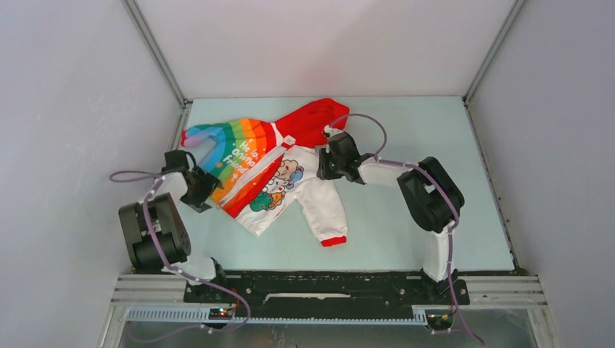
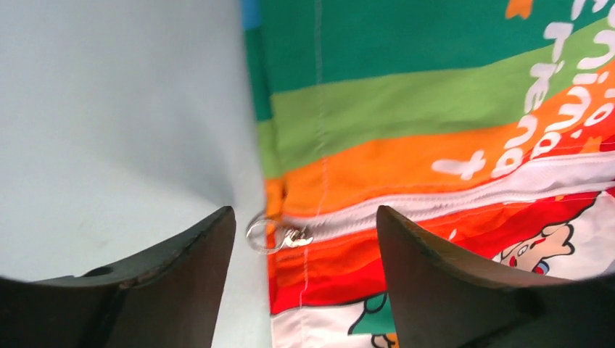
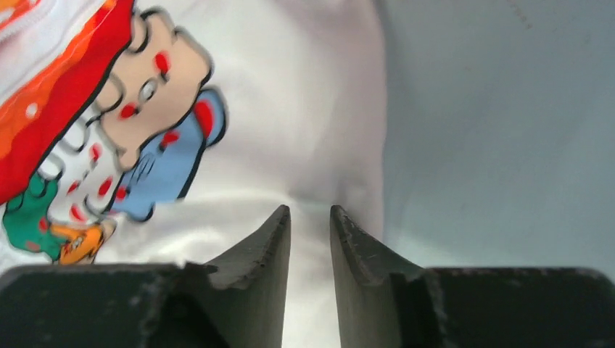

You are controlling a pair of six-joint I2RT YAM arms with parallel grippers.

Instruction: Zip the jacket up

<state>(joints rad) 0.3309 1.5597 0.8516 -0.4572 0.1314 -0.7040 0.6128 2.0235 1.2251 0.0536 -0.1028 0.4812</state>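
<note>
The jacket (image 1: 270, 176) lies flat on the table, red hood (image 1: 313, 119) at the back, rainbow half to the left, white cartoon half to the right. In the left wrist view the zipper pull (image 2: 274, 236), with a metal ring, sits at the bottom hem, at the end of the white zipper tape (image 2: 435, 203). My left gripper (image 1: 205, 194) (image 2: 305, 212) is open just above the hem, its jaws either side of the pull and touching nothing. My right gripper (image 1: 320, 165) (image 3: 310, 210) is nearly closed, holding nothing, over the jacket's white fabric (image 3: 304, 109) near the shoulder.
The white sleeve with a red cuff (image 1: 333, 240) stretches towards the near edge. The pale blue table (image 1: 420, 130) is boxed in by white walls on three sides. The arms' black base rail (image 1: 326, 286) runs along the front.
</note>
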